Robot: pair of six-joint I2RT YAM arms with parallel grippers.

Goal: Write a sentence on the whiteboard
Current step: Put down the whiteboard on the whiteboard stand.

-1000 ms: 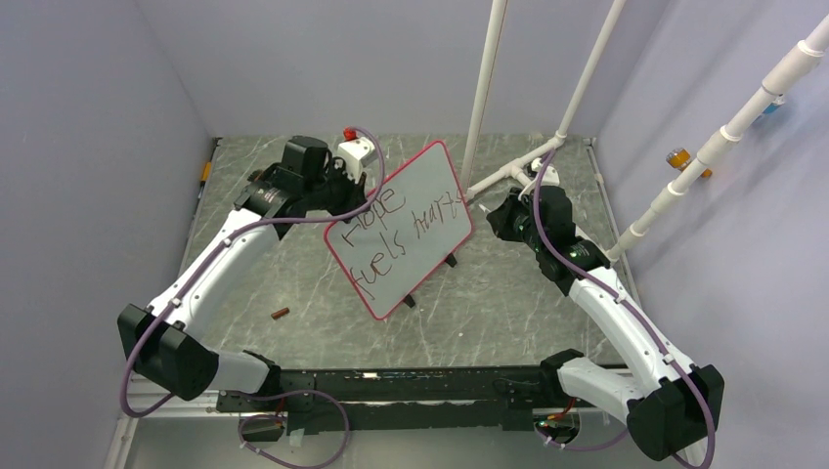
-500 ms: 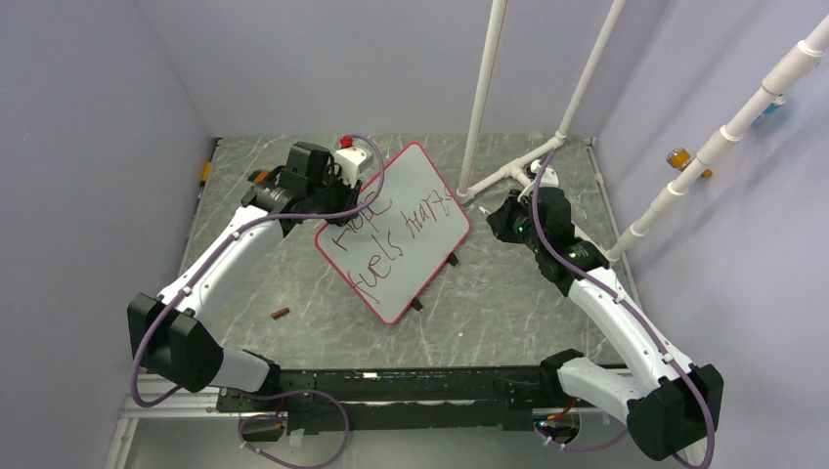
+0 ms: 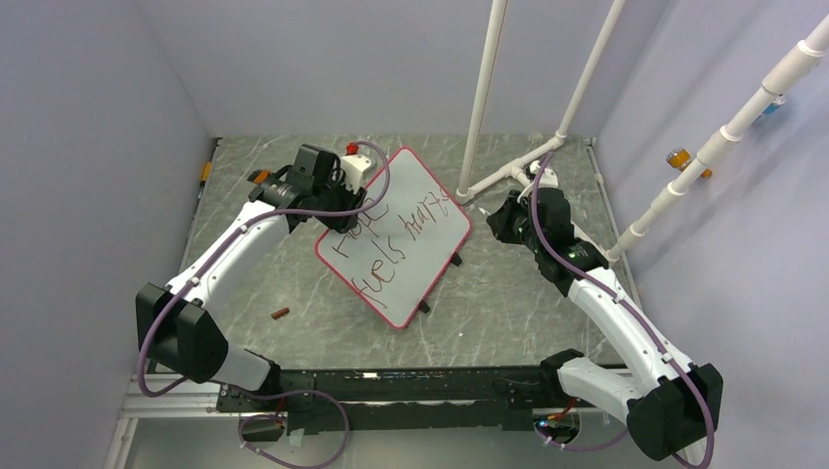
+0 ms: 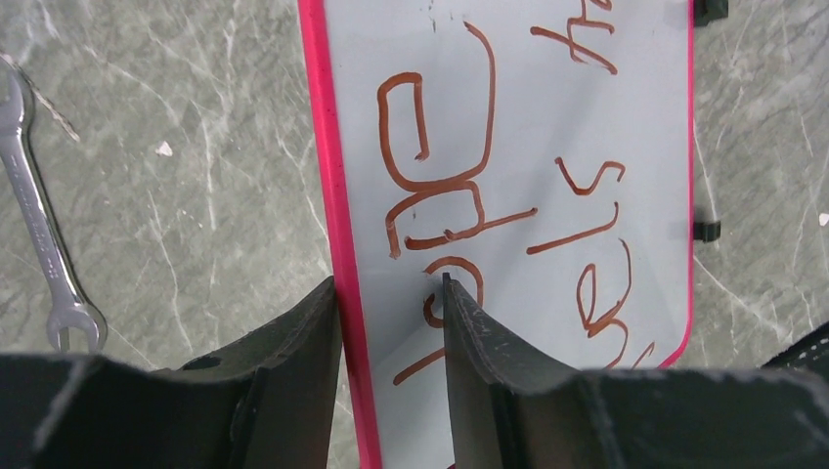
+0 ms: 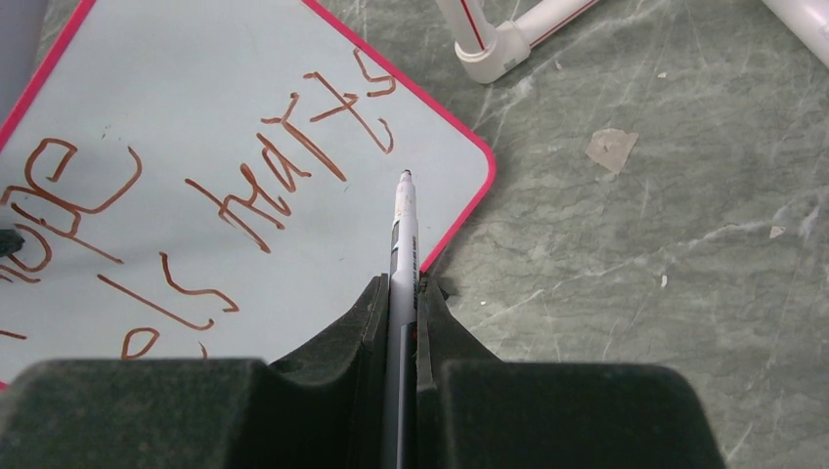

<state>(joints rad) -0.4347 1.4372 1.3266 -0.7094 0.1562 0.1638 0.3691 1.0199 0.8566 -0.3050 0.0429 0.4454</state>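
Whiteboard (image 3: pixel 418 256) was tilted between the arms, its edge at the left gripper raised off the table. Its long axis ran diagonally, far right to near left, and the long edge with the feet faced the right arm. Sentence (image 4: pixel 440 195) ran roughly along that axis.

Left gripper (image 4: pixel 387 283) straddled the opposite long edge beside "Hope". Jaws stood apart with the red frame in the gap, one finger over the table, the other over the board; contact unclear.

Right gripper (image 5: pixel 402 285) was clamped on a marker (image 5: pixel 403 220), tip just off the board's corner.
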